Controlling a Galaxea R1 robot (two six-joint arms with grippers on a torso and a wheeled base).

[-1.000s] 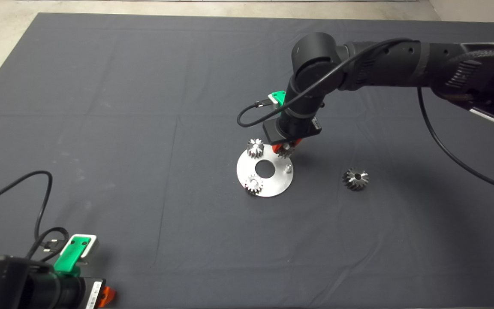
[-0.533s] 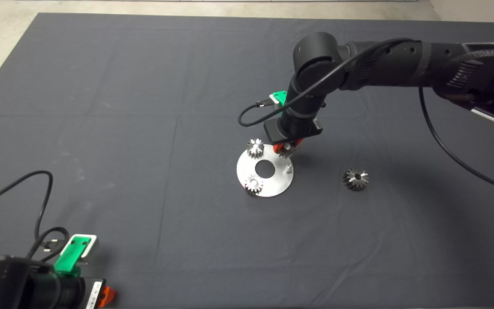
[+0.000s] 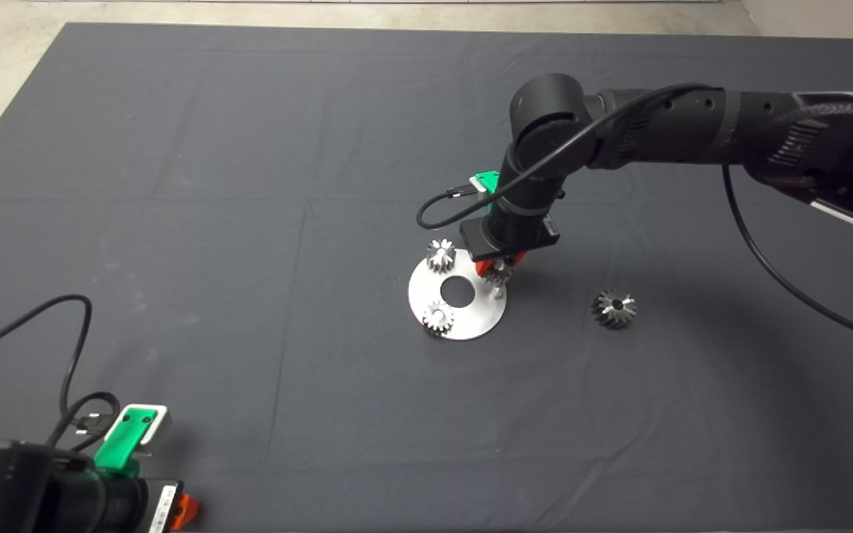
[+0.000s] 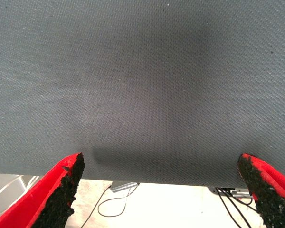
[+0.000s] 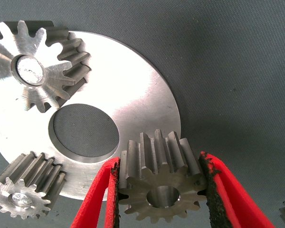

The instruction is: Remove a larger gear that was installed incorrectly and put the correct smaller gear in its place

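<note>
The right arm is reaching in from the right over the round steel plate, likely because that plate's bare post at its right edge is the seat awaiting the correct part, while the larger gear is lying discarded on the mat well to the plate's right. The right gripper is clamping the smaller gear between both pads, hovering over the plate's right rim. The left gripper is waiting open at the near left corner.
</note>
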